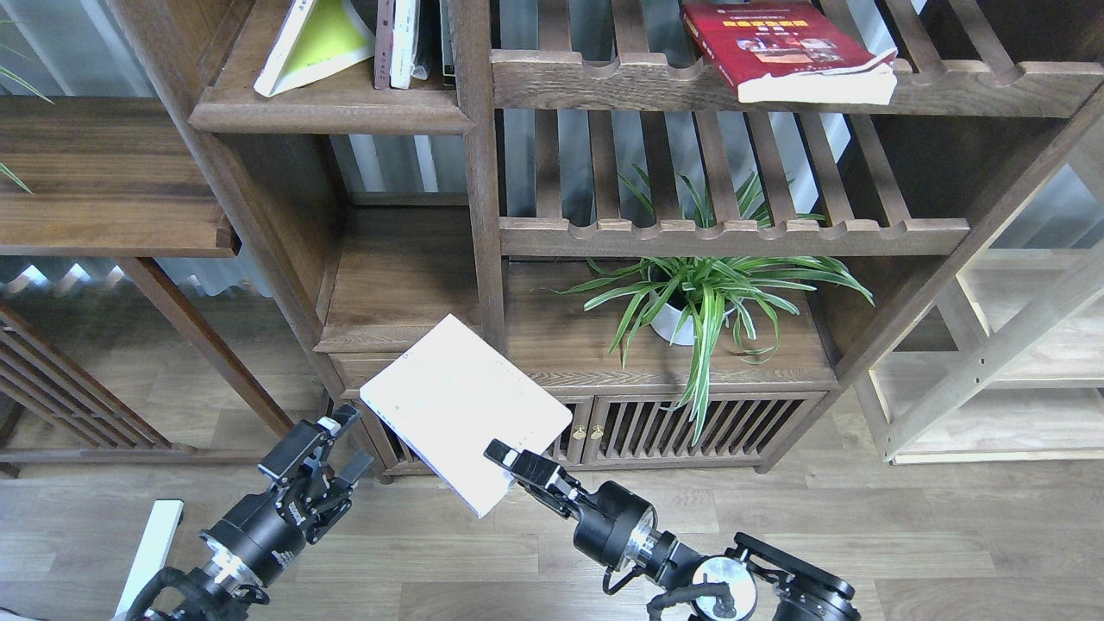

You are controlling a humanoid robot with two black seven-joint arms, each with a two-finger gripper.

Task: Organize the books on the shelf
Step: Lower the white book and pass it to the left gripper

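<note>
My right gripper (511,464) is shut on the near corner of a pale lavender-white book (461,405), held tilted in the air in front of the bookcase's lower cabinet. To its left my left gripper (332,448) stands open and holds nothing. A yellow-green book (315,41) leans on the dark-brown shelf (332,110) at the upper left, beside several upright books (405,43). A thick red book (789,52) lies flat on the slatted rack (776,86) at the upper right.
A potted spider plant (703,297) stands on the cabinet top under a second slatted rack (733,235). A dark side table (103,177) is at the left, a light wooden frame (1000,362) at the right. A white post (148,556) rises by my left arm.
</note>
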